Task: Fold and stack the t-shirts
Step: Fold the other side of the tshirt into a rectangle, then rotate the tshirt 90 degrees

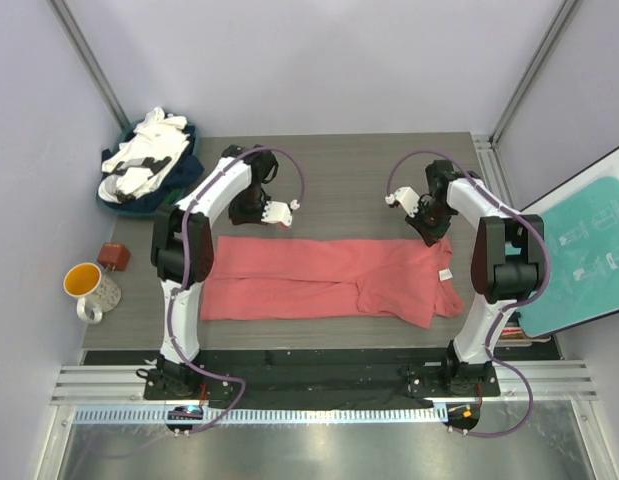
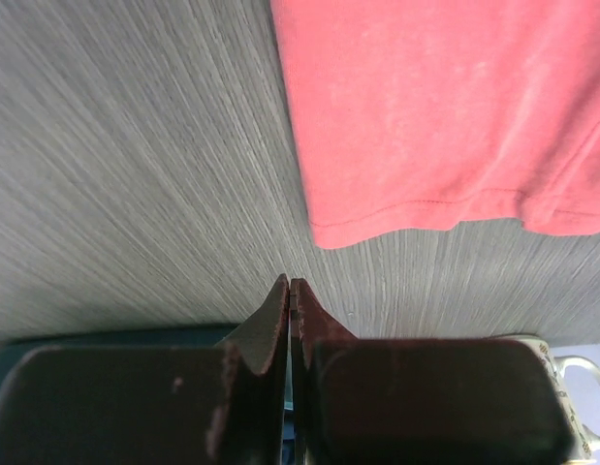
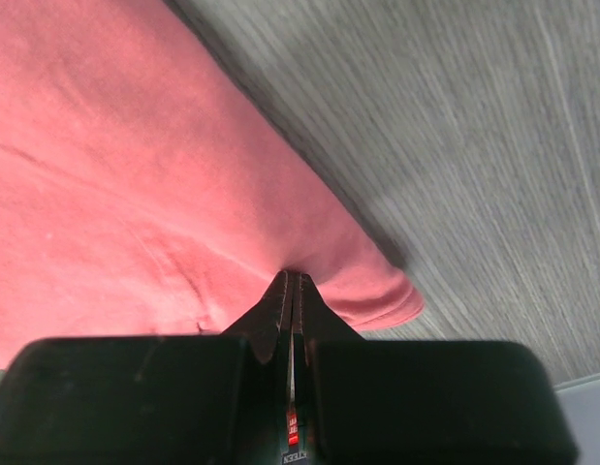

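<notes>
- Coral shirt [image 1: 319, 280] lying flat along the near half of the table [image 1: 339, 165], already narrowed into a long band, tag [image 1: 445, 273] end toward the right arm. Probably laid lengthwise so each arm can reach one end.
- Left gripper [image 1: 286, 210] pressed shut on nothing, hanging over bare table just past the shirt's far edge. In its wrist view, the shirt's corner sits ahead of the tips and apart from them.
- Right gripper [image 1: 399, 200] likewise closed, up by the far right corner of the band. Tips overlap the cloth in its wrist view (cannot tell whether a sliver of the edge is caught).
- Judging from that: a gap between folds or the start of one, depending on whether the right arm has hold of the cloth, with the left still empty.
- Next, most likely: open the left and take a corner with it, then carry the two corners of one end across, one in each gripper, to halve the band.
- Pile [image 1: 149, 160] of white and navy shirts heaped at the far left corner, well apart from the coral one and out of the folding space.
- Mug [image 1: 89, 288] beside the table's left edge, no part of the job.
- Risk: thin cloth slipping free or dragging the lower layer if pinched too shallowly.
</notes>
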Available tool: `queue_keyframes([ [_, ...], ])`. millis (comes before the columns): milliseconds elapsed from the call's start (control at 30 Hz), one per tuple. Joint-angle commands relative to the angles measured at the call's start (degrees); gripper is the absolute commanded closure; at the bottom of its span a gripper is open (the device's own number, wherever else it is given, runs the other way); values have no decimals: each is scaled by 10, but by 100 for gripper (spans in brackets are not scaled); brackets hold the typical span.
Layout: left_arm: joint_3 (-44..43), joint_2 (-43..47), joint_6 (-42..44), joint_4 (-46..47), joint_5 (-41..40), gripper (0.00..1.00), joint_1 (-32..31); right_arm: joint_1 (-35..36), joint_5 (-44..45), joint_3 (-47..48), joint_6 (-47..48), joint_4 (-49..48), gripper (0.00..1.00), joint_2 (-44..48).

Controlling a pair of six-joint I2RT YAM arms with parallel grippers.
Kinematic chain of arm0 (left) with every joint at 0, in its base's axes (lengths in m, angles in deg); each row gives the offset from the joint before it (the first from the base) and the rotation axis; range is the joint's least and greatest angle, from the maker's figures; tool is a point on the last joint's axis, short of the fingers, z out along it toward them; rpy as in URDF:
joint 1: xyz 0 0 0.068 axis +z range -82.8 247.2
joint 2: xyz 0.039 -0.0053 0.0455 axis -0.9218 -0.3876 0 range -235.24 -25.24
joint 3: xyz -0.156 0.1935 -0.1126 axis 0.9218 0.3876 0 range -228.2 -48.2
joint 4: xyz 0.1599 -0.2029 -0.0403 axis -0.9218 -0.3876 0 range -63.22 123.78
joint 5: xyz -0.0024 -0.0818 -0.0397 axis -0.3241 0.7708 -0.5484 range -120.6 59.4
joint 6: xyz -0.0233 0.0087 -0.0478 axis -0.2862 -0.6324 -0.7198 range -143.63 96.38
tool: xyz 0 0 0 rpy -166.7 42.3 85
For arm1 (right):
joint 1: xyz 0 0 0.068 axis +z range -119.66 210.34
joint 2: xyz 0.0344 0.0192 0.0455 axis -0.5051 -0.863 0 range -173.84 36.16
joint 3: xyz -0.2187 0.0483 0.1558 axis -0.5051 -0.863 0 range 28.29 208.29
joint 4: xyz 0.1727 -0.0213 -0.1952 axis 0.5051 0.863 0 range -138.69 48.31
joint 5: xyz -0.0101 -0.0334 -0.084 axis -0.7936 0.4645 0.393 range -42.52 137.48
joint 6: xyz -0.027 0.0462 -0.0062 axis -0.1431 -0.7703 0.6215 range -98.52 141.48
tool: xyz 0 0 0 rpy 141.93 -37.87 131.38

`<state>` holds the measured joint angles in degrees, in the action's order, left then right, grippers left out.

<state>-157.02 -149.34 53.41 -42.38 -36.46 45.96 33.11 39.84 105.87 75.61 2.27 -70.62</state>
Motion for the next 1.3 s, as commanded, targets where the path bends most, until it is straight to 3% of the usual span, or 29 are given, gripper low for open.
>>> queue_keyframes([
  [0, 17, 48, 10, -192, 46, 100, 5, 0, -12, 8, 12, 28, 97, 20],
  [400, 83, 11, -8, -191, 37, 100, 5, 2, -41, 23, 12, 63, 98, -4],
  [700, 32, -57, -32, -191, 25, 100, 8, 5, -38, 35, -1, 59, 98, -47],
  [1267, 104, -66, -61, -162, -74, 100, 30, 7, 74, 20, -17, -67, 99, -92],
])
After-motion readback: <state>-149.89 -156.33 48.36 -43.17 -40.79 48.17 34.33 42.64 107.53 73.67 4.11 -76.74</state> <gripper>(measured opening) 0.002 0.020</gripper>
